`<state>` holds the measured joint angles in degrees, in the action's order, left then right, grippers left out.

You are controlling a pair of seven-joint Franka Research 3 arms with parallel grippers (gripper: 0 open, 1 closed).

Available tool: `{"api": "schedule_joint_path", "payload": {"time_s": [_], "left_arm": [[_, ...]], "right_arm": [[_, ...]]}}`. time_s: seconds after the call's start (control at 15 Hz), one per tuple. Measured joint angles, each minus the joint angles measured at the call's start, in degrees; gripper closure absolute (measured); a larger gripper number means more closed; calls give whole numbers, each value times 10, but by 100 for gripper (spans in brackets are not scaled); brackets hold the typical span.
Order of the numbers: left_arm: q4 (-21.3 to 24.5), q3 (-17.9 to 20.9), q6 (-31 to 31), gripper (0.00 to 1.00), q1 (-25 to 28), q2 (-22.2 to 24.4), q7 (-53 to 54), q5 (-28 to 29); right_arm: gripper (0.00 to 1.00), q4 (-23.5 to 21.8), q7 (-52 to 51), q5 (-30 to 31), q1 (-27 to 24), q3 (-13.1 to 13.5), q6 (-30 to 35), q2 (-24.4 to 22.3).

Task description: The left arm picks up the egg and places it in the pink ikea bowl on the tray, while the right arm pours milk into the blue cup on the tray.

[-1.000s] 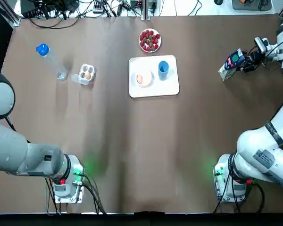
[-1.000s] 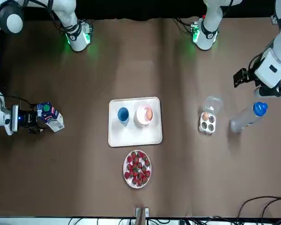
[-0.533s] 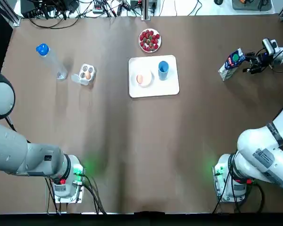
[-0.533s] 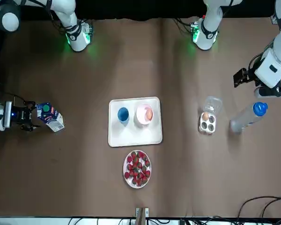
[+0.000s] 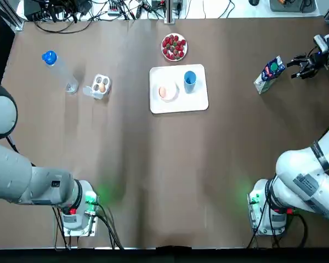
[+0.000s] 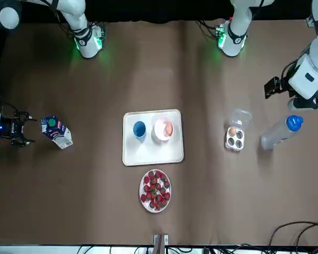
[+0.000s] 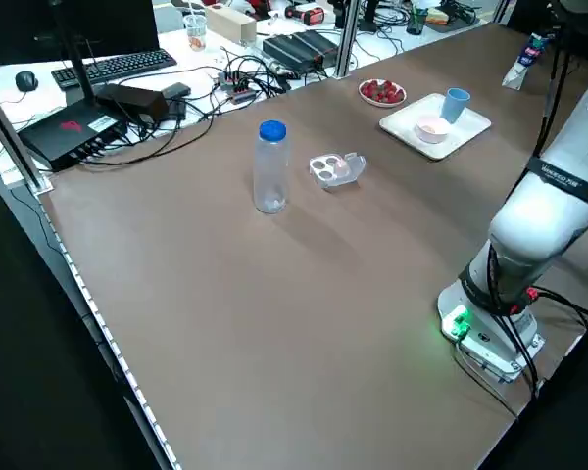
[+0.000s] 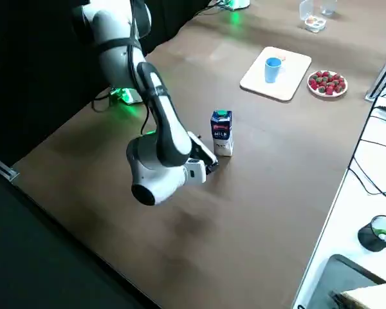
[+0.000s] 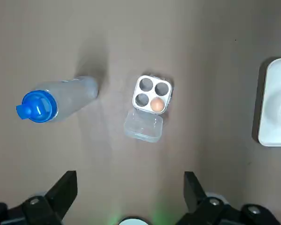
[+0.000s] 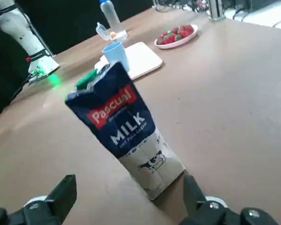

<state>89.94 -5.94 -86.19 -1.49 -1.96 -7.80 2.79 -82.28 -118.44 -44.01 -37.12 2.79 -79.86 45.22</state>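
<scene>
The milk carton stands on the table at the right, well away from the tray. My right gripper is open just beyond the carton, not touching it. On the tray are the blue cup and the pink bowl, and an egg lies in the bowl. A second egg sits in the small egg box. My left gripper hangs open high above the egg box, holding nothing.
A clear water bottle with a blue cap stands left of the egg box. A plate of strawberries sits just behind the tray. Cables and gear line the far table edge.
My right gripper has let go of the milk carton and drawn back to the right, leaving it standing. The left arm has not moved.
</scene>
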Motion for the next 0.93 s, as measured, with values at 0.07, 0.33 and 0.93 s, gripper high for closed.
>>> {"api": "schedule_joint_path", "payload": {"time_s": [0.07,0.33,0.93], "left_arm": [[0,0,0,0,0,0,0,0],[0,0,0,0,0,0,0,0],[0,0,0,0,0,0,0,0]], "right_arm": [[0,3,22,5,3,-1,1,-8],[0,16,122,43,32,-2,3,-51],[0,46,407,144,128,-2,-1,-147]]}}
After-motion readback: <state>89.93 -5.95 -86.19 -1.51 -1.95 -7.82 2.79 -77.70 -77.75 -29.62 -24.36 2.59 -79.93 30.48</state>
